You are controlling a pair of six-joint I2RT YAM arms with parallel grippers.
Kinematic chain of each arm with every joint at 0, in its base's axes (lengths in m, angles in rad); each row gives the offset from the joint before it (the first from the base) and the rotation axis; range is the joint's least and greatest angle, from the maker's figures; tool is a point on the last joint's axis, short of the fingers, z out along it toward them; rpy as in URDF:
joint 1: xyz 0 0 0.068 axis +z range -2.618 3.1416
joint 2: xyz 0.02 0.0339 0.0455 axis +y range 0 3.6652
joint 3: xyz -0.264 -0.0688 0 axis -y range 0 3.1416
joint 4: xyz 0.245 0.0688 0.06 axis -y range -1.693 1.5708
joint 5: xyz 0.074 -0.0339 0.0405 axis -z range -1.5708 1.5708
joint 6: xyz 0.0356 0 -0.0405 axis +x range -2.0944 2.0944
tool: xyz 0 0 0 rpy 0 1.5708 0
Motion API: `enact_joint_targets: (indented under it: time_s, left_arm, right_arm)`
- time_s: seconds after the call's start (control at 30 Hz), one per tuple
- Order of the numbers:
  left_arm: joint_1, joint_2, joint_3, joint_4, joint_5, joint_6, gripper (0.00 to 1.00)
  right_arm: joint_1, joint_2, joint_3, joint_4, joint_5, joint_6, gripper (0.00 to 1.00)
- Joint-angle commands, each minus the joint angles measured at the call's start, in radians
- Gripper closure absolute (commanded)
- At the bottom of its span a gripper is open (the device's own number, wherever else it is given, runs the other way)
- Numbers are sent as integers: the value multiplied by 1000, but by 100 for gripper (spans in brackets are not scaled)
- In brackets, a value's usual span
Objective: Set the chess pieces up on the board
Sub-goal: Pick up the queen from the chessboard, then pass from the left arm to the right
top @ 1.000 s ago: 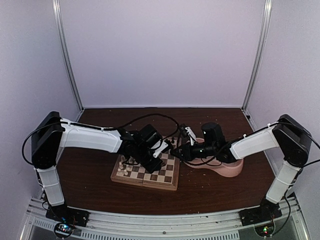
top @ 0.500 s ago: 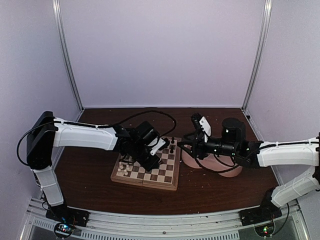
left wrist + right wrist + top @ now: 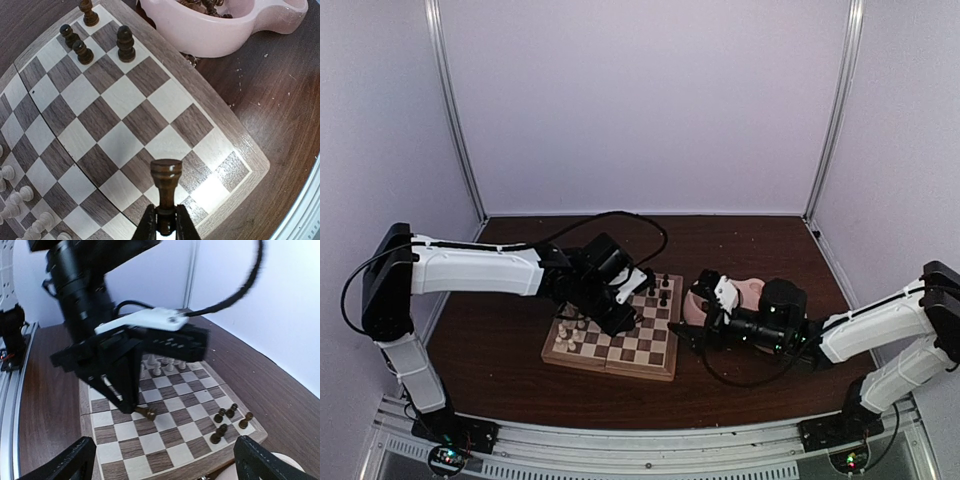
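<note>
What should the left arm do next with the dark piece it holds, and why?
Probably carry the dark piece in the left gripper toward the board's corner by the pink bowl and lower it onto a free square there. Four dark pieces stand in that corner, while the held one hangs over bare squares away from them.

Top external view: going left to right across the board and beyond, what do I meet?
Cream pieces → left tool gripping a dark piece → dark pieces standing on the board → pink bowl.
</note>
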Motion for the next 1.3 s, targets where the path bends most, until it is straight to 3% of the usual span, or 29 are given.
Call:
enact_joint_targets:
  time_s: [0.0, 0.27, 0.4, 0.53, 0.8, 1.0, 1.27]
  left_arm:
    - [8, -41, 9, -15, 14, 16, 90]
    - [9, -55, 15, -28, 69, 15, 90]
    - [9, -58, 23, -39, 139, 16, 89]
    - [9, -57, 33, -51, 193, 13, 89]
    - [9, -9, 63, -74, 258, 12, 88]
    - [8, 5, 73, -84, 270, 11, 89]
    - [8, 10, 75, -87, 274, 9, 89]
  right_arm:
    - [143, 62, 45, 9, 80, -365, 0]
    - [313, 203, 138, -153, 413, -743, 3]
    - [334, 274, 133, -42, 502, -814, 14]
    - [338, 313, 195, -117, 578, -816, 32]
    - [338, 385, 252, -139, 597, -822, 36]
    - [337, 404, 292, -206, 586, -795, 61]
    - [334, 402, 308, -251, 570, -781, 77]
